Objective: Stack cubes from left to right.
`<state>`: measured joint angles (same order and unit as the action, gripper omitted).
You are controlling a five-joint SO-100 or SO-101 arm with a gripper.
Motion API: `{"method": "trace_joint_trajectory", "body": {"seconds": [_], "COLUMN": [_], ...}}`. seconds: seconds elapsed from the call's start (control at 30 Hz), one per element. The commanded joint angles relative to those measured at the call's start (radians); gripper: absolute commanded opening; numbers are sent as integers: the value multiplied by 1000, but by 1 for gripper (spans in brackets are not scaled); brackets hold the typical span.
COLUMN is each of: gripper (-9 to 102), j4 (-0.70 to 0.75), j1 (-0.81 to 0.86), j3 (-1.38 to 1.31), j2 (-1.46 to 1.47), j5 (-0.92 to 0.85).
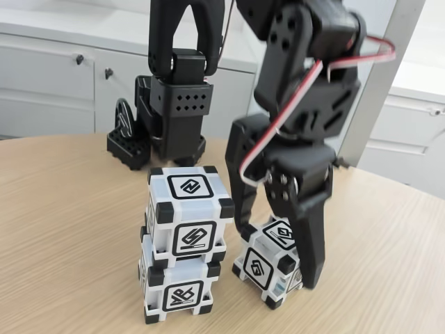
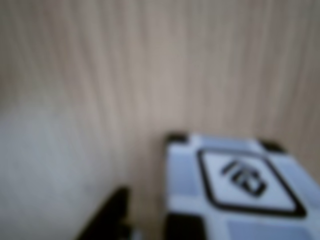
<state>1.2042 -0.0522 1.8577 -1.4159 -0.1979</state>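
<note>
**Third cube between the fingers, two already stacked**

While two cubes stand stacked at about seven o'clock in the fixed view, the upper cube (image 1: 188, 214) squarely on the lower cube (image 1: 179, 287), the arm has its gripper (image 1: 278, 254) lowered over the third cube (image 1: 272, 261), which sits on the wooden table (image 1: 62, 229) just beside the stack, at about five o'clock. One black finger comes down at the cube's left side and the longer one at its right, so the jaws straddle it at roughly its own width. Whether they are pressing it or merely flanking it, I cannot tell from where I stand.

To my eye the step in hand is the grasp of the last cube. What comes next would call for a firm squeeze, a lift higher than the stack's top, a short carry toward nine o'clock, and a level set-down so the tower isn't nudged.

Much is hard to read. The wrist view is badly blurred: it catches a glyph face of the cube (image 2: 240, 190) at five o'clock and a dark fingertip (image 2: 112, 215) at seven o'clock. The arm's upper part is cut off, and the right finger hides the cube's far side.
</note>
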Motion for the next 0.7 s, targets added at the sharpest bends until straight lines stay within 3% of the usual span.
{"method": "trace_joint_trajectory", "body": {"seconds": [0.0,0.53,0.67], "gripper": [32,16,17], "j4": [6,23,25], "j1": [11,12,12], "j3": [-20,-71,-71], "j2": [14,-81,-152], "j5": [-2,48,60]}}
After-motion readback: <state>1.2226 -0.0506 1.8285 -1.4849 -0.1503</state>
